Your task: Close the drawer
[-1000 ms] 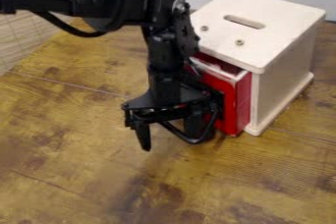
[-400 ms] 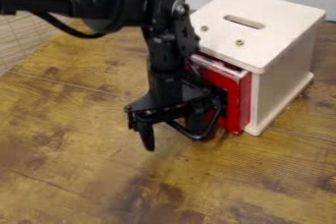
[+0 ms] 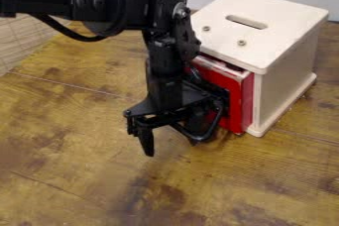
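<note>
Hanging low over the scuffed wood floor (image 3: 79, 161), the black metal pincer (image 3: 175, 126) sits right in front of the boxy red drawer (image 3: 236, 99), which pokes out a bit from the smooth, cream-white cabinet (image 3: 265, 47) with the slotted top. Can't really tell if the pincer's clenched or released, black on black with that looped handle (image 3: 201, 131).

The drawer (image 3: 240, 101) is a red box with a black looped handle, upright in the lower part of the cream-white cabinet and slightly open, its red side showing beyond the cabinet's edge; its front is largely hidden
</note>
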`<state>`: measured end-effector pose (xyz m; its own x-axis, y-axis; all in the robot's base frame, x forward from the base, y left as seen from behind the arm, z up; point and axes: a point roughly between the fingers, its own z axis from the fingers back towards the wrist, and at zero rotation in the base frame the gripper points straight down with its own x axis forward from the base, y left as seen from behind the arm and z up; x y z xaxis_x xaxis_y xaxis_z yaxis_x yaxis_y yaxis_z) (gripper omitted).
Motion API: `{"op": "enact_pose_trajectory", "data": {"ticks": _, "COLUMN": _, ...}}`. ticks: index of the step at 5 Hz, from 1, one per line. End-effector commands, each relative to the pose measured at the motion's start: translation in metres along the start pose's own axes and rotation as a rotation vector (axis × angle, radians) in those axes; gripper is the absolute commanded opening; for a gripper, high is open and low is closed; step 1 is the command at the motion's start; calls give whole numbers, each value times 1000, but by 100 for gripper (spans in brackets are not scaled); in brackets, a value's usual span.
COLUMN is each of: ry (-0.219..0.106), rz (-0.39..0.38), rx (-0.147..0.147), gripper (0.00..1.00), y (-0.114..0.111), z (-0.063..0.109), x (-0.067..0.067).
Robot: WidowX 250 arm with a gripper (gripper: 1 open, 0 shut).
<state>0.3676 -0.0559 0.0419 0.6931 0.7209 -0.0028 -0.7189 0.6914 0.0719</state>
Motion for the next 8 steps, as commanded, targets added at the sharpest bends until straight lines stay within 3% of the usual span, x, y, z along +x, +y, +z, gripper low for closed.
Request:
{"op": "enact_pose_trajectory", "data": {"ticks": 1, "ry": -68, "rz": 4, "rx": -81, "gripper": 100, "y": -11, "z": 39, "x": 4}}
{"op": "enact_pose_trajectory", "data": {"ticks": 8, "ry": -73, "rz": 136, "rx": -70, "gripper": 100, "y": -10, "z": 31, "x": -1}}
